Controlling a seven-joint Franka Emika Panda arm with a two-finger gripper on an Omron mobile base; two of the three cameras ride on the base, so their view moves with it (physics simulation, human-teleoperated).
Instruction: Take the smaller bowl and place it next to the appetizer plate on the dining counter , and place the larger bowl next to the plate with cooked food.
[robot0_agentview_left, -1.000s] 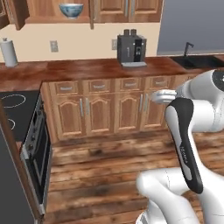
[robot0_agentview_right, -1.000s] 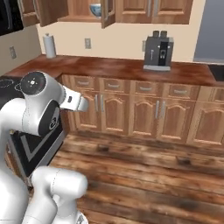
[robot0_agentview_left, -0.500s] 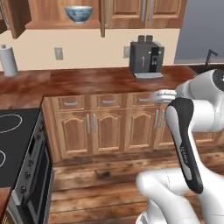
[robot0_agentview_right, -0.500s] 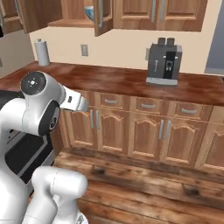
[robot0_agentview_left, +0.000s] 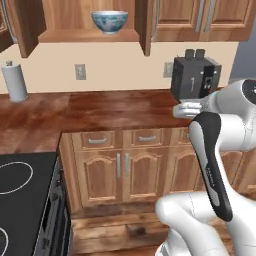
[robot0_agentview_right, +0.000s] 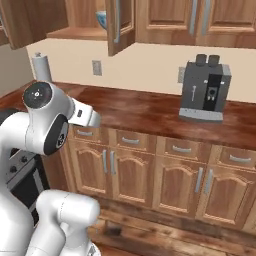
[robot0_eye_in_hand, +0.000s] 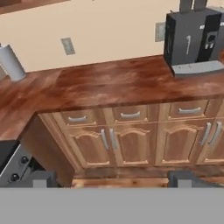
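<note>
Arm folded, fingers (robot0_eye_in_hand: 41, 179) spread wide.

My left base view: behind the arm, facing the counter (robot0_agentview_left: 115, 112). My right base view: the same counter, coffee machine (robot0_agentview_right: 205, 90) mid-right. My hand view: nearer, lower; coffee machine upper right.

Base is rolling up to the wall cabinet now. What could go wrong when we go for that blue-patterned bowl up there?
1. The larger bowl sits on a high shelf in the open cabinet; the reach may prove long, and a slip could drop it onto the counter.
2. The open cabinet door hangs beside the bowl and half hides it in the right base view; the arm might clip it.
3. The open gripper points at the counter run below, so the hand must tilt far upward.
</note>
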